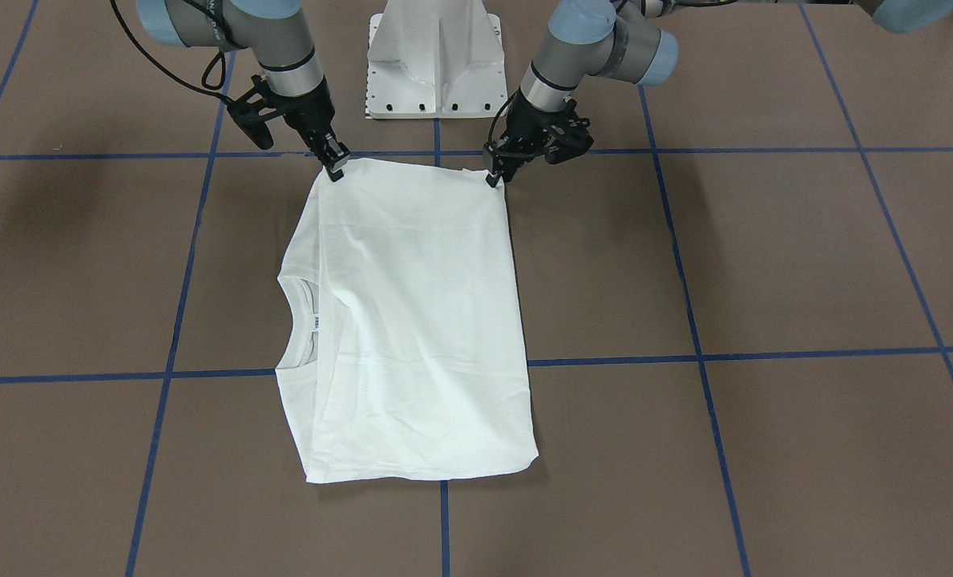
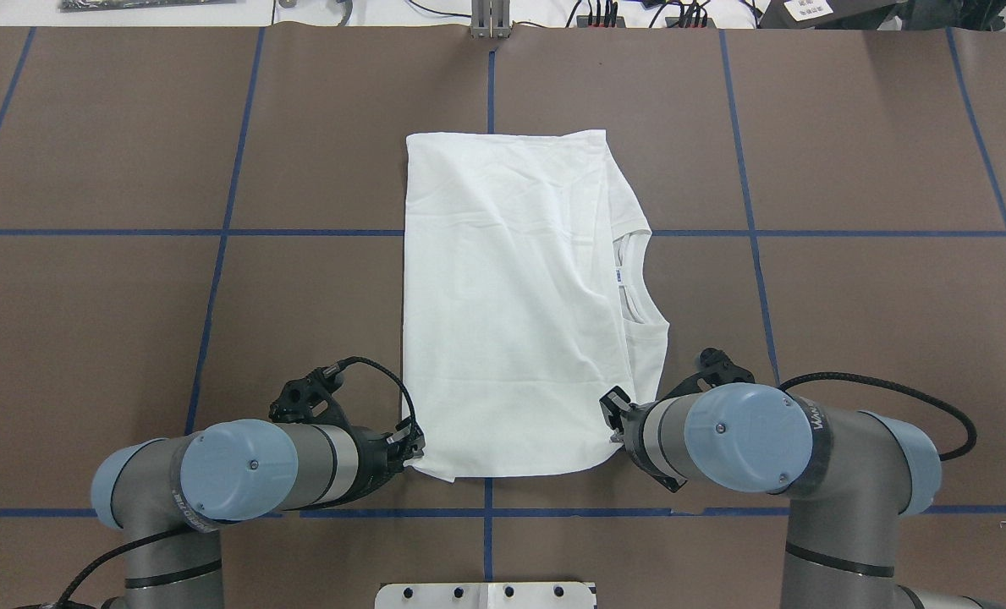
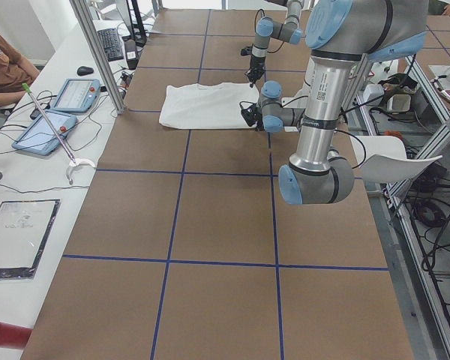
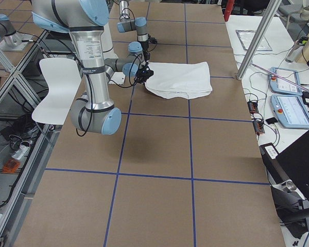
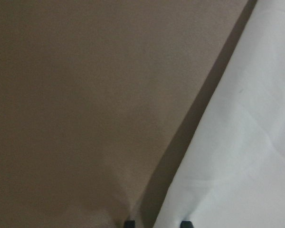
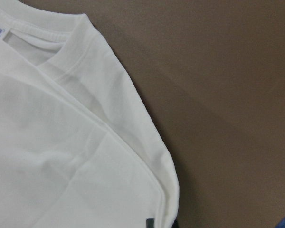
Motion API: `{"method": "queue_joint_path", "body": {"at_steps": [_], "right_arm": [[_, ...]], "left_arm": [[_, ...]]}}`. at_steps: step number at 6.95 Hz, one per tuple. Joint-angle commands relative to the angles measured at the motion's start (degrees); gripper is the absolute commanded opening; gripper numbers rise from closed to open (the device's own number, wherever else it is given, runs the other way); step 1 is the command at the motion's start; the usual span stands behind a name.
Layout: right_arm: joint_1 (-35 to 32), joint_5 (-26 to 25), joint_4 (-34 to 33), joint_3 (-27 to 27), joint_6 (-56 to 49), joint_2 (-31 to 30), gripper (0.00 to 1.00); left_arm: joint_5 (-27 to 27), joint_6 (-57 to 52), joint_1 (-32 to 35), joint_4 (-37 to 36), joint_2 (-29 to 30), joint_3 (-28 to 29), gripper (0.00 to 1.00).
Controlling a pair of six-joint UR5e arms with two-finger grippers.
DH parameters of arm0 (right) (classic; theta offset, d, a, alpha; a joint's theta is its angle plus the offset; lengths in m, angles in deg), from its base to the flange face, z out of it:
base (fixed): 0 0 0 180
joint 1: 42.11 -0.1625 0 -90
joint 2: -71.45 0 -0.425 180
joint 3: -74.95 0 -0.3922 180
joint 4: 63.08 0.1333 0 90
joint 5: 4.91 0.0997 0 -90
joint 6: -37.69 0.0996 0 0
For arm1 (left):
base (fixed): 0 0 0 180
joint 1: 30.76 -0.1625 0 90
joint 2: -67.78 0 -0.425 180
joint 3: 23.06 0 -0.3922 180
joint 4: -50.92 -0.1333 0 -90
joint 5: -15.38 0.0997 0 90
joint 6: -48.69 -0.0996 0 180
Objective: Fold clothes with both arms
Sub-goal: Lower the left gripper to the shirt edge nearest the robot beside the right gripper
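Fingertips (image 1: 334,170) touch shirt (image 1: 412,320) corners near white pedestal (image 1: 436,64)

I have one camera behind the robot looking forward and down on the counter (image 2: 130,127), one across from it facing the white base (image 1: 434,64) steeply down, and one at each end looking along the counter from well back; all four share the shirt (image 2: 511,296). Each wrist camera sits very close: the right on the collar (image 6: 47,38), the left on what I take to be a shirt edge over bare counter.
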Motion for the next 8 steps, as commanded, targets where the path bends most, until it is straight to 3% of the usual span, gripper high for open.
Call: {"method": "queue_joint_path", "body": {"at_steps": [1,5,7,8], "right_arm": [[0.0,0.0,0.0,0.0,0.0,0.1,0.00],[-0.1,-0.1,0.0,-1.0,0.0,-0.1,0.00],[-0.4,0.0,-2.2,-10.0,0.3,-3.5,0.00],[-2.9,0.1,-2.3,-11.8,0.2,-2.7,0.00]], "left_arm": [[-0.3,2.0,-0.6,0.0,0.2,-0.1,0.00],[-0.6,1.7,-0.4,-0.1,-0.3,-3.5,0.00],[-1.1,2.0,0.1,-4.9,-0.9,-14.7,0.00],[-2.1,1.1,3.5,-8.1,0.2,-16.8,0.00]]}}
